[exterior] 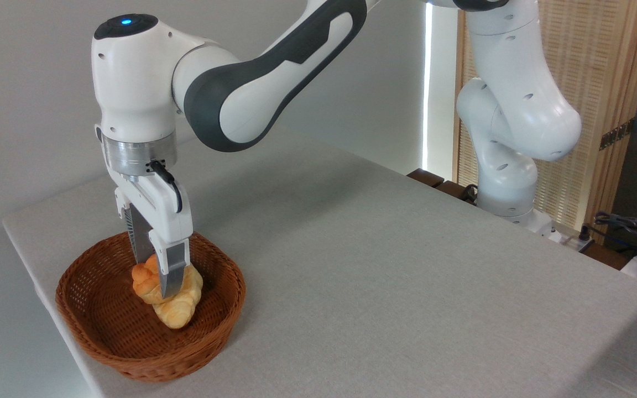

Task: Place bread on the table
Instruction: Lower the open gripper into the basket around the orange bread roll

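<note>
While the bread (142,275) sits low in the brown wicker basket (97,337) at the near-left corner of the counter (385,265), the jaws (155,276) are down inside the basket and straddle it. One finger shows in front of the bun, the other behind it. Whether they are clenched on it or only bracketing it cannot be told from this view; the front finger covers the contact line.

The bun is orange-golden and lobed on top, and it touches or leans on a paler yellow croissant-like loaf (177,309) lying just in front of it and to its right. The front finger also overlaps that loaf's upper end, so it may nip both on closing.

Handling, as a judgement: light, soft, squashy if real, and more rigid if a foam or plastic prop, which the picture does not settle. The glazed-looking crust could be a little slick. Not fragile in the breaking sense, but a hard squeeze could dent it. Weight looks like no issue for this arm.

Best hold looks to be across the middle of the bun at its widest, fingers set in the dips between lobes and not on a rounded lobe, where it could pop out. Moderate closing force seems enough. Main risk: the neighbouring loaf gets dragged up with it, or the bun rolls.

The open cloth beside the basket offers plenty of room for setting it down.
</note>
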Robot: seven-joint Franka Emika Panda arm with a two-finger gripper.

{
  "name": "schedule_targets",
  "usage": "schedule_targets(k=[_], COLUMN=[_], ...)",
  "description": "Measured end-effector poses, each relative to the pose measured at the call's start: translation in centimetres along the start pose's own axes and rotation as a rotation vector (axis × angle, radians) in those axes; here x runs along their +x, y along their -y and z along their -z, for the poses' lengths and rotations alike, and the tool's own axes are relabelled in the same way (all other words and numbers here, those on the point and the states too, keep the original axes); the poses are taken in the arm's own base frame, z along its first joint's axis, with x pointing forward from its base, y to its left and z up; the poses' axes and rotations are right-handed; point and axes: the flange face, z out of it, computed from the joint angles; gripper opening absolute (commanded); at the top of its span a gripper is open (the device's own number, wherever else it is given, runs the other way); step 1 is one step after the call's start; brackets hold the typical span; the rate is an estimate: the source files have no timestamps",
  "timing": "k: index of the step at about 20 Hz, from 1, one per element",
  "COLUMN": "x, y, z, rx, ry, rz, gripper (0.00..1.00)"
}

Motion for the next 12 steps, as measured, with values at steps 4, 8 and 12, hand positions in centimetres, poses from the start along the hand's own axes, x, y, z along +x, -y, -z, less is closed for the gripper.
schedule_targets(k=[4, 8, 12], x=[-0.01, 0.01, 0.02], y=[0.04, 0.04, 0.04], z=[0.03, 0.07, 0.17], rx=[0.0, 0.001, 0.002], ry=[0.0, -0.001, -0.002], rz=[-0.009, -0.01, -0.01], gripper=[0.54, 0.54, 0.55])
